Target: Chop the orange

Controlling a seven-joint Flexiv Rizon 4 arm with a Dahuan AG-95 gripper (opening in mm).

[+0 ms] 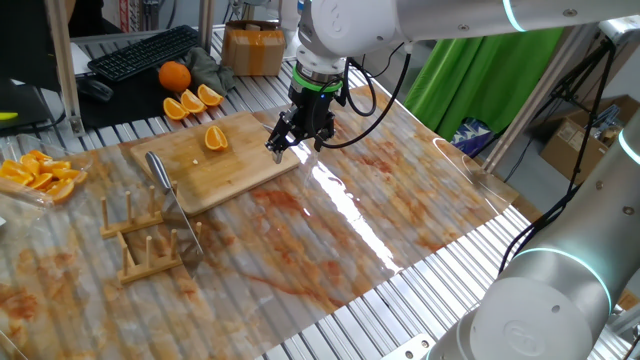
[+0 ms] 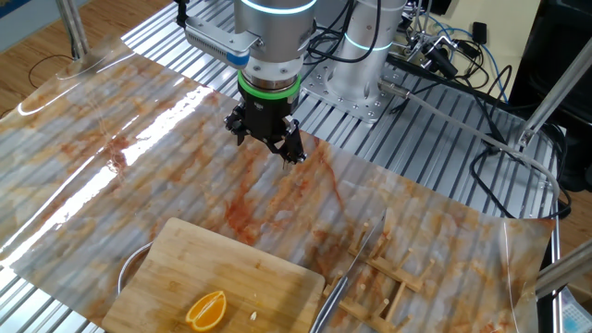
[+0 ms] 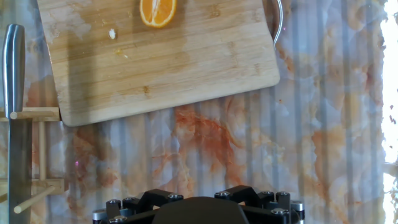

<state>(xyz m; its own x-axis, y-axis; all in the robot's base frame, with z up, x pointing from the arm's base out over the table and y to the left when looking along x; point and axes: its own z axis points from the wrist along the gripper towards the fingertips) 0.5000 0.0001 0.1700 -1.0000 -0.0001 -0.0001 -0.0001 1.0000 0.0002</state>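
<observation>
The orange [image 1: 215, 138] lies on the board [image 1: 240, 160], tool [image 1: 297, 138] open above.

One fixed view and the other fixed view are looking down on the bamboo board [image 1: 215, 160] from opposite sides, while the hand view is peering straight down, sharing it.

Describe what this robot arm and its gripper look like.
The arm is glossy white with rounded joints and glowing cyan rings. A green band sits above the black two-finger gripper, and black cables loop alongside the wrist.
</observation>
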